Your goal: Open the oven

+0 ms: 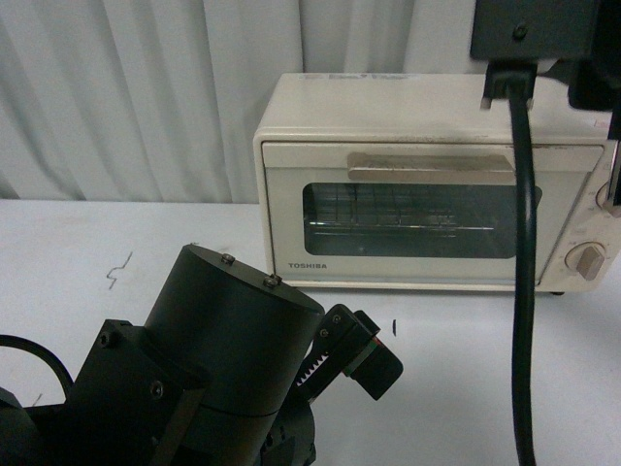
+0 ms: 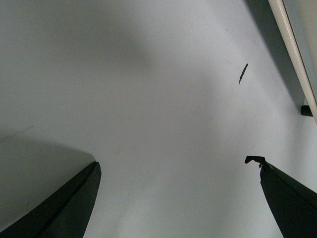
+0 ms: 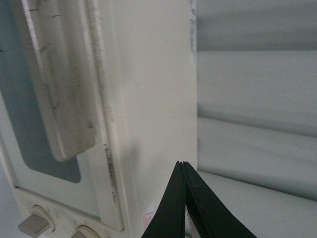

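The cream-white TOSHIBA oven (image 1: 427, 194) stands at the back of the white table, its glass door closed, with the beige bar handle (image 1: 432, 166) across the top of the door and a knob (image 1: 586, 260) at the right. My left gripper (image 2: 177, 162) is open and empty, low over the bare table in front of the oven; in the front view one of its fingers (image 1: 374, 359) shows. My right gripper (image 3: 183, 164) is shut on nothing, held above the oven's top (image 3: 148, 89), with the handle (image 3: 59, 99) off to one side. The right arm (image 1: 534, 39) hangs at upper right.
A black cable (image 1: 524, 291) hangs down in front of the oven's right side. White curtain (image 1: 146, 97) behind the table. A small dark mark (image 2: 242, 73) lies on the table near the oven's foot (image 2: 306, 110). A scribble mark (image 1: 118, 270) is at left.
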Robot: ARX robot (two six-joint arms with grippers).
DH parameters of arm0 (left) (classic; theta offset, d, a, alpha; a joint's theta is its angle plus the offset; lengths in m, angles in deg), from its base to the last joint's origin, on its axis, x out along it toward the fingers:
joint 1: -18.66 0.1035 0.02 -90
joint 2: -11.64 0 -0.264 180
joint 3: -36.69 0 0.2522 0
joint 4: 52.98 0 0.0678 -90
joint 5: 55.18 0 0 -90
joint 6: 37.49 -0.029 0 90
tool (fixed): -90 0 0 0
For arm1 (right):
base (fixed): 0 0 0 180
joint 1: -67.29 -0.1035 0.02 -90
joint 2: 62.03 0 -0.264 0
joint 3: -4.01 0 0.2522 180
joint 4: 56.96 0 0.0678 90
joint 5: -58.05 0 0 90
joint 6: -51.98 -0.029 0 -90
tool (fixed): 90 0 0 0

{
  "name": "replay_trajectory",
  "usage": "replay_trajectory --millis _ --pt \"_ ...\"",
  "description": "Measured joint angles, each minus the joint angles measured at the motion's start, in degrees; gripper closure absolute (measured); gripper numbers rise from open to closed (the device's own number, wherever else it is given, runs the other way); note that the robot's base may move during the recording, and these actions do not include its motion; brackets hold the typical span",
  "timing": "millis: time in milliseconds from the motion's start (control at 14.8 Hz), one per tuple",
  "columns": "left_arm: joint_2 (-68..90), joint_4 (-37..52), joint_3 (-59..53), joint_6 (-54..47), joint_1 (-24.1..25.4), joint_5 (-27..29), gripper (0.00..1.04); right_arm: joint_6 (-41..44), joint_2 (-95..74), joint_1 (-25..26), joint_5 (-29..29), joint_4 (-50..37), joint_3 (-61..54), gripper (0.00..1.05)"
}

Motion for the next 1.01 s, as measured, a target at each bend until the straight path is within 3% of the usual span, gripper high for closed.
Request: replay_trajectory --millis 1012 --pt "0.0 0.0 0.0 0.0 0.0 0.0 0.07 2.6 -9.2 -2.2 2.9 0.7 2.3 1.03"
